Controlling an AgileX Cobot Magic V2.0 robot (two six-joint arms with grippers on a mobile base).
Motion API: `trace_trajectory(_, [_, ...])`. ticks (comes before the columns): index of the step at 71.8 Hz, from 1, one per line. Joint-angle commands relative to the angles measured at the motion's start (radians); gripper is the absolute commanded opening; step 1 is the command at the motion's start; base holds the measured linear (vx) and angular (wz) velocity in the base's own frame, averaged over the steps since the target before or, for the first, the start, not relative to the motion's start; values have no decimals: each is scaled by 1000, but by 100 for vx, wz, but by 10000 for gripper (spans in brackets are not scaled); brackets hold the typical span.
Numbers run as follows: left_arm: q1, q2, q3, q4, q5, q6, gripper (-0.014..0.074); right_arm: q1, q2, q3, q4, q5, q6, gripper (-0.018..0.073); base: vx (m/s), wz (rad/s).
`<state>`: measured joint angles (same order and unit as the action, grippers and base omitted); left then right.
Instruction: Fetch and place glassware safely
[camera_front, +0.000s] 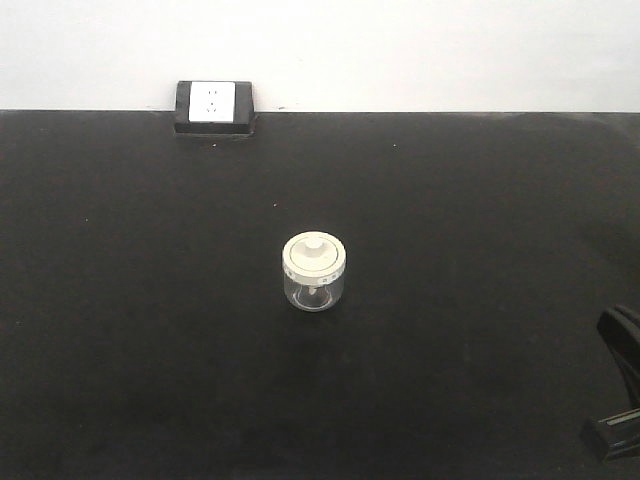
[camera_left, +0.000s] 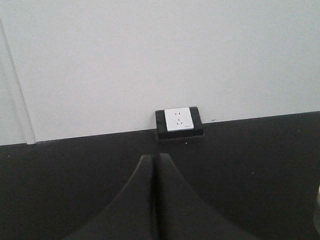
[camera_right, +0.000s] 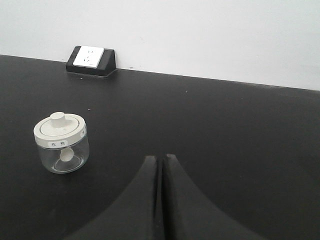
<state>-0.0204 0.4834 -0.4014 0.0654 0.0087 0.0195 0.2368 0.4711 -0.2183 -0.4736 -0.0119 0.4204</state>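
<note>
The glassware (camera_front: 314, 272) is a small squat clear jar with a cream-white knobbed lid, standing upright in the middle of the black table (camera_front: 480, 250). In the right wrist view the glassware (camera_right: 61, 142) stands well to the left of my right gripper (camera_right: 160, 158), which is shut with nothing between its fingers. My left gripper (camera_left: 153, 157) is also shut and empty, pointing at the back wall; a pale sliver at that view's right edge may be the jar. A black part of the right arm (camera_front: 618, 400) shows at the front view's lower right corner.
A white wall socket in a black housing (camera_front: 213, 107) sits at the table's back edge against the white wall, left of centre. The socket (camera_left: 178, 120) is straight ahead of the left gripper, and the socket (camera_right: 90, 59) is far left of the right one.
</note>
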Motion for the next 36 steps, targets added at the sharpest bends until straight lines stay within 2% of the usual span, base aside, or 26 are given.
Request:
trace_trajectory(1, [-6,1,-27,-7,-71,-7,-7,-3,2,-28,-2,-59,-1,-3,0,0])
trace_trajectory(36, [-6,1,-27,-7,-71,-7,-7,-3,2,-28,-2,-59,-1,-3,0,0])
